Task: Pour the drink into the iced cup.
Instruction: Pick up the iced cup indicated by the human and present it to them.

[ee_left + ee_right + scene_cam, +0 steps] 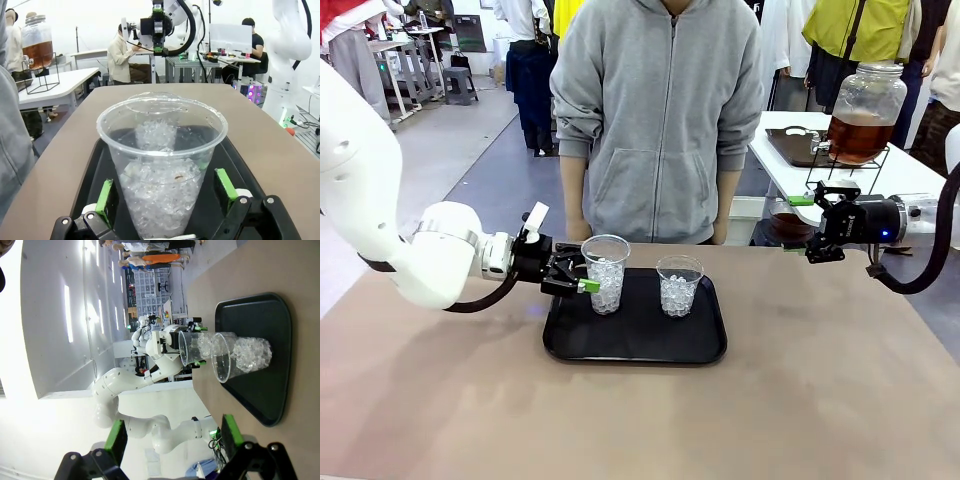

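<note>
Tan tabletop [640, 420] lies closest, and on it sits a black tray [705, 345] with two clear plastic cups of ice. The left gripper [582, 275] straddles the left iced cup [606, 272] low on its wall. Its green pads [106, 200] are spread wide on either side and no squeeze shows (the wall looks undented). The second iced cup [679, 285] stands near it on the same tray. The right gripper [808, 226] hangs over the table's right edge, fingers apart and empty. The drink [858, 138], amber-brown, is in a glass dispenser jar [868, 90] on a wire stand, on a white side table well apart from the tray.

Likely trouble: a hard close could buckle the thin cup and pop ice out. An off-centre close could shove it into its neighbour. Carrying it tilted toward the far jar could spill ice.
</note>
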Motion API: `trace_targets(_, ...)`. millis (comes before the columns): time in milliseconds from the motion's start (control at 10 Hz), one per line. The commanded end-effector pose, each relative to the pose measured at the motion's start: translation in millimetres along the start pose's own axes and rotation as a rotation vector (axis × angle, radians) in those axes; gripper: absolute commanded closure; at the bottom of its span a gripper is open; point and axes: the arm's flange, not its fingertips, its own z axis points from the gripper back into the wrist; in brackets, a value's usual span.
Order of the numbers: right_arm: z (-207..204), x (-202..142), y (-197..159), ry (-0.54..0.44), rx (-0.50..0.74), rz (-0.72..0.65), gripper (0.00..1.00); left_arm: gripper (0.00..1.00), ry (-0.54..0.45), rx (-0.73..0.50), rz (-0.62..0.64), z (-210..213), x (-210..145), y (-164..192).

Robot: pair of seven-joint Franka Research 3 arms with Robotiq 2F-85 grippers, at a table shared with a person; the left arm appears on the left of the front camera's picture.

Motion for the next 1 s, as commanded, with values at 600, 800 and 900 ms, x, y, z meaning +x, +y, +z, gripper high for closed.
trace_targets(600,-0.1,1.1,0.8,-0.005,-0.005,0.004,0.0,0.0,-0.013,0.021,0.025,-30.1,-4.5,4.4)
trace_targets(800,-0.1,1.1,0.8,-0.005,-0.005,0.004,0.0,0.2,-0.023,0.043,0.028,-29.9,-4.1,4.8)
trace_targets(900,-0.1,1.1,0.8,-0.005,-0.005,0.004,0.0,0.2,-0.028,0.047,0.029,-29.9,-2.9,3.6)
